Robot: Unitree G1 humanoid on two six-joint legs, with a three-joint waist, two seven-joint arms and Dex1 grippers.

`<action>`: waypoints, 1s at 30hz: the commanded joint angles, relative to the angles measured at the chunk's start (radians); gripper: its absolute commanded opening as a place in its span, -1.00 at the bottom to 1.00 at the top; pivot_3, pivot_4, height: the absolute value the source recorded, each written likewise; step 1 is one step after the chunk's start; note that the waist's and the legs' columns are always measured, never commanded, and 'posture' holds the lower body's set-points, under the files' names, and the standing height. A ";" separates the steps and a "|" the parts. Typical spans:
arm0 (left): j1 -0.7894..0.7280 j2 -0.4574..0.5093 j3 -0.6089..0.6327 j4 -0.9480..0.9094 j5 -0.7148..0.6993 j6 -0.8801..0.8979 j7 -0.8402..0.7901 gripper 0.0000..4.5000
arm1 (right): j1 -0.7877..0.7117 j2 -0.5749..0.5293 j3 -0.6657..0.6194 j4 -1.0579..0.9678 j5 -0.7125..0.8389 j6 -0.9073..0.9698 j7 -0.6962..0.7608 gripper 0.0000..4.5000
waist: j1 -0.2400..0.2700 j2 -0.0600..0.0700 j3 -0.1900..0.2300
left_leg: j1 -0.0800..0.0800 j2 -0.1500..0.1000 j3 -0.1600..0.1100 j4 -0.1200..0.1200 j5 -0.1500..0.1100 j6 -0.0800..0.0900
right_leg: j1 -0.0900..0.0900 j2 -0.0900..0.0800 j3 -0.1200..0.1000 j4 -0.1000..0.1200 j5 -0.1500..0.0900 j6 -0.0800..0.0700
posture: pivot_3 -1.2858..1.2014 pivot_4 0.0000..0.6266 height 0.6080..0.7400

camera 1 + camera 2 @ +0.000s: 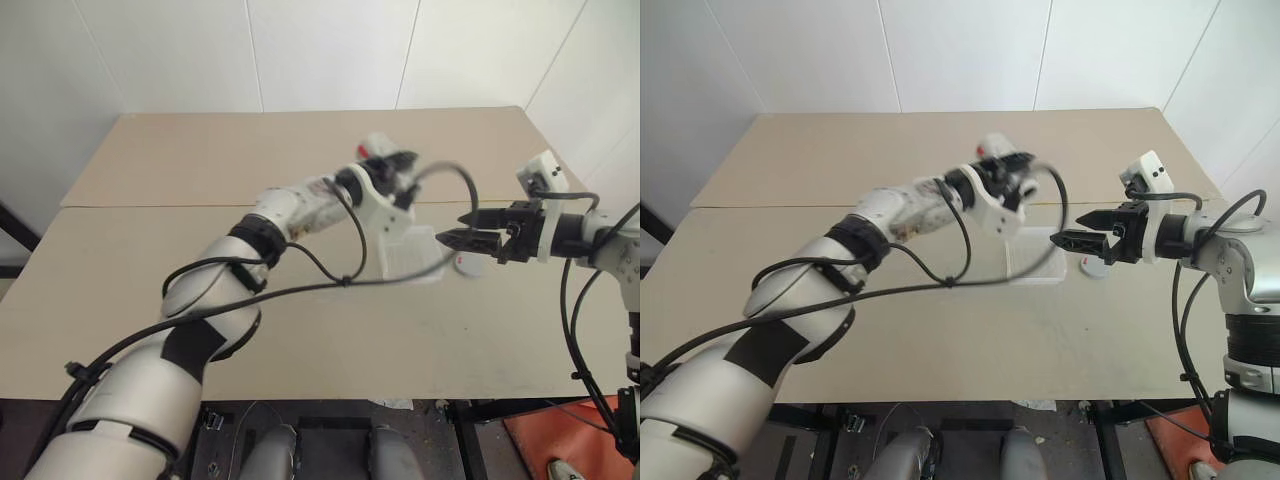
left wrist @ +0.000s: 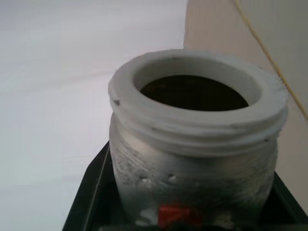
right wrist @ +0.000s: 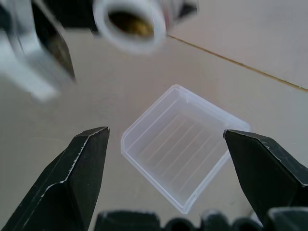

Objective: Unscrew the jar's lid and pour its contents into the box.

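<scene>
Jar (image 2: 192,144), lidless with its white threaded mouth bare, sits clamped in the left tool (image 1: 392,172), held in the air above the far edge of the box (image 3: 185,154). Box lies flat on the worktop (image 1: 200,160), and the right tool (image 1: 458,228) hangs just beside it with its black fingers (image 3: 72,183) spread wide and nothing between them. Lid (image 1: 1095,266) rests on the worktop close by the box, under the right tool.
</scene>
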 commanded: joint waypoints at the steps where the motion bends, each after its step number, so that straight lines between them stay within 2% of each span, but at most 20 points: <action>1: -0.044 -0.046 -0.075 0.062 0.101 0.058 0.139 -0.13 | 0.005 -0.019 -0.047 -0.051 0.033 0.016 -0.012 0.97 | 0.000 0.000 0.000 | 0.000 0.000 0.000 0.000 0.000 0.000 | 0.000 0.000 0.000 0.000 0.000 0.000 | 0.03 -0.52 1.00; 4: -0.085 -0.119 -0.223 0.140 0.275 0.298 0.297 -0.13 | 0.033 -0.017 -0.087 -0.099 0.064 0.047 -0.045 0.97 | 0.002 -0.001 0.000 | -0.002 0.000 0.000 0.002 0.000 0.000 | -0.001 0.000 0.000 0.001 0.000 0.000 | 0.03 -0.52 1.00; 5: -0.091 -0.134 -0.242 0.155 0.292 0.315 0.315 -0.13 | 0.043 -0.019 -0.102 -0.114 0.076 0.054 -0.052 0.97 | 0.004 -0.001 0.000 | -0.003 0.000 0.000 0.002 0.000 0.000 | -0.001 0.000 -0.001 0.001 0.000 0.001 | 0.03 -0.52 1.00; 9: -0.101 -0.149 -0.298 0.180 0.341 0.333 0.374 -0.13 | 0.060 -0.016 -0.141 -0.145 0.108 0.078 -0.086 0.97 | 0.004 -0.001 0.001 | -0.004 0.000 0.000 0.004 -0.001 0.001 | -0.001 0.000 -0.001 0.002 -0.001 0.002 | 0.03 -0.52 1.00; 18: -0.098 -0.143 -0.284 0.195 0.320 0.322 0.390 -0.13 | 0.076 -0.008 -0.149 -0.149 0.130 0.054 -0.111 0.97 | 0.010 -0.001 0.001 | -0.004 0.000 0.000 0.004 -0.001 0.001 | -0.002 0.000 -0.001 0.002 -0.001 0.002 | 0.03 -0.52 1.00; 20: -0.088 -0.133 -0.239 0.197 0.270 0.292 0.357 -0.13 | 0.076 -0.005 -0.142 -0.148 0.131 0.048 -0.112 0.97 | 0.010 -0.001 0.001 | -0.004 0.000 0.000 0.004 -0.001 0.001 | -0.002 0.000 -0.001 0.002 -0.001 0.002 | 0.03 -0.52 1.00; 23: -0.060 -0.104 -0.066 0.195 0.089 0.220 0.233 -0.13 | 0.086 0.001 -0.128 -0.163 0.114 0.020 -0.119 0.97 | 0.008 -0.001 0.001 | -0.004 0.000 0.000 0.004 -0.001 0.001 | -0.002 0.000 -0.001 0.002 -0.001 0.002 | 0.03 -0.52 1.00; 26: -0.023 -0.066 0.189 0.176 -0.173 0.184 0.035 -0.13 | 0.104 0.005 -0.113 -0.181 0.088 -0.029 -0.130 0.97 | 0.003 -0.001 0.001 | -0.004 0.000 -0.001 0.004 -0.001 0.001 | -0.004 -0.001 0.000 0.003 -0.001 0.002 | 0.03 -0.52 1.00; 30: 0.045 -0.044 0.466 0.113 -0.474 0.203 -0.254 -0.13 | 0.119 0.008 -0.088 -0.185 0.044 -0.081 -0.154 0.97 | 0.000 -0.001 0.000 | -0.004 0.000 -0.001 0.005 -0.001 0.001 | -0.004 -0.001 0.000 0.005 -0.001 0.002 | 0.03 -0.52 1.00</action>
